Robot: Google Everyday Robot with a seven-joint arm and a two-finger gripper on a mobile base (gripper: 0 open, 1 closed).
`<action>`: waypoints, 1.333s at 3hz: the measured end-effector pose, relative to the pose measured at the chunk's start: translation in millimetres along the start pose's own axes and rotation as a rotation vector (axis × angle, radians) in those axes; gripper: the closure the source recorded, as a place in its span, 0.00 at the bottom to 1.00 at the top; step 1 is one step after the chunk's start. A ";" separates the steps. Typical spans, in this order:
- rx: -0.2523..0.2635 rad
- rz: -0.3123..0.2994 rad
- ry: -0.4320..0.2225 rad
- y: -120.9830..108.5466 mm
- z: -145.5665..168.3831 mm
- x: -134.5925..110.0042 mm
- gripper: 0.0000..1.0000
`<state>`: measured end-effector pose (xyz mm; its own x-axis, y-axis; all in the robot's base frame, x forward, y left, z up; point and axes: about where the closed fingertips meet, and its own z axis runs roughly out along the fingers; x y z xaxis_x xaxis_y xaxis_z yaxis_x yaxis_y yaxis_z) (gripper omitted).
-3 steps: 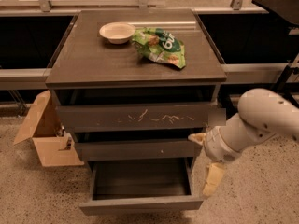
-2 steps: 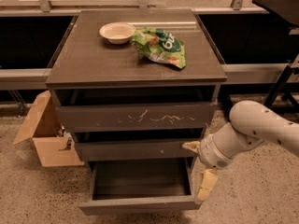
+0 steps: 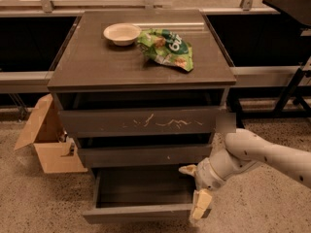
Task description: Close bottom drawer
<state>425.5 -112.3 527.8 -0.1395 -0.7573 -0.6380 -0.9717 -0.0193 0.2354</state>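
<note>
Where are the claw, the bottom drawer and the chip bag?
bottom drawer (image 3: 136, 213): camera view, its front panel.
claw (image 3: 194, 189): camera view, between its fingertips, by the drawer's right front corner.
chip bag (image 3: 167, 47): camera view, middle of the bag.

Hidden and cut off
The gripper (image 3: 194, 188), below the worktop's (image 3: 97, 67) front right corner, covers the bottom drawer's (image 3: 141, 212) right front end; its arm (image 3: 272, 157) runs off the picture's right edge.

A: Change over the last second?
B: Lowered and shifted left: cream two-finger gripper (image 3: 193, 191), white arm (image 3: 262, 154) following.
A: Position now?
B: At right end of front panel of dark grey-brown wooden bottom drawer (image 3: 141, 212).
</note>
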 end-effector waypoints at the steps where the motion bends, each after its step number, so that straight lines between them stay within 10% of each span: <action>1: -0.008 0.005 -0.004 0.9 4.2 2.3 0.00; 4: -0.070 -0.043 0.015 -4.7 79.8 56.1 0.00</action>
<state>407.0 -102.6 432.4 -0.0950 -0.7645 -0.6376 -0.9610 -0.0968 0.2592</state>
